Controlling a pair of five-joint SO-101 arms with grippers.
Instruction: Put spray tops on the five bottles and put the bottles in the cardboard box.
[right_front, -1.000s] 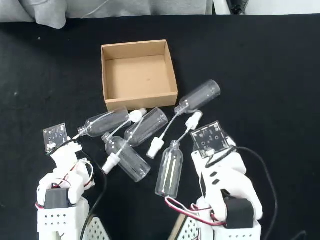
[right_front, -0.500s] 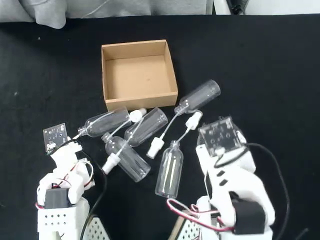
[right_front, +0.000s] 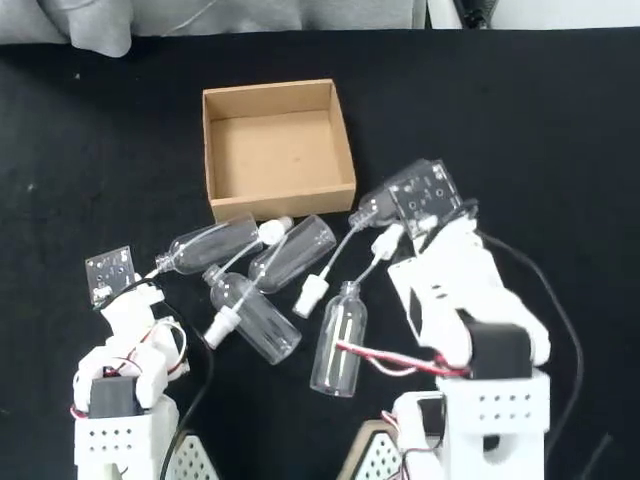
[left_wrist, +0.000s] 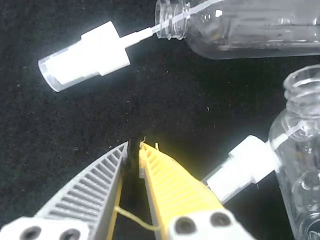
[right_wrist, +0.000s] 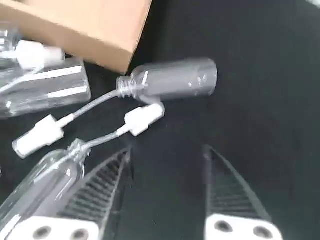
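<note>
Five clear bottles lie on their sides on the black table (right_front: 540, 120), all outside the open cardboard box (right_front: 278, 195) and on the side of it that faces the arms. The left bottle (right_front: 212, 245) and the middle bottle (right_front: 297, 250) lie just off the box's near wall. The open-necked bottle (right_front: 255, 315) and the nearest bottle (right_front: 340, 340) lie farther from that wall. The corner bottle (right_front: 392, 190) lies by the box's near right corner, partly under the right arm's wrist. None wears its top. White spray tops lie loose among them, and the right wrist view shows one spray top (right_wrist: 144, 116) whose thin tube runs to the nearest bottle's neck, and another top (right_wrist: 37, 136) tubed to the corner bottle. The right gripper (right_wrist: 167, 155) hangs beside that corner of the box with its jaws spread wide and nothing between them. The left gripper (left_wrist: 134, 149) sits well off the box's near left corner, fingers pressed together on nothing, tips close to the table between two further tops (left_wrist: 82, 55).
</note>
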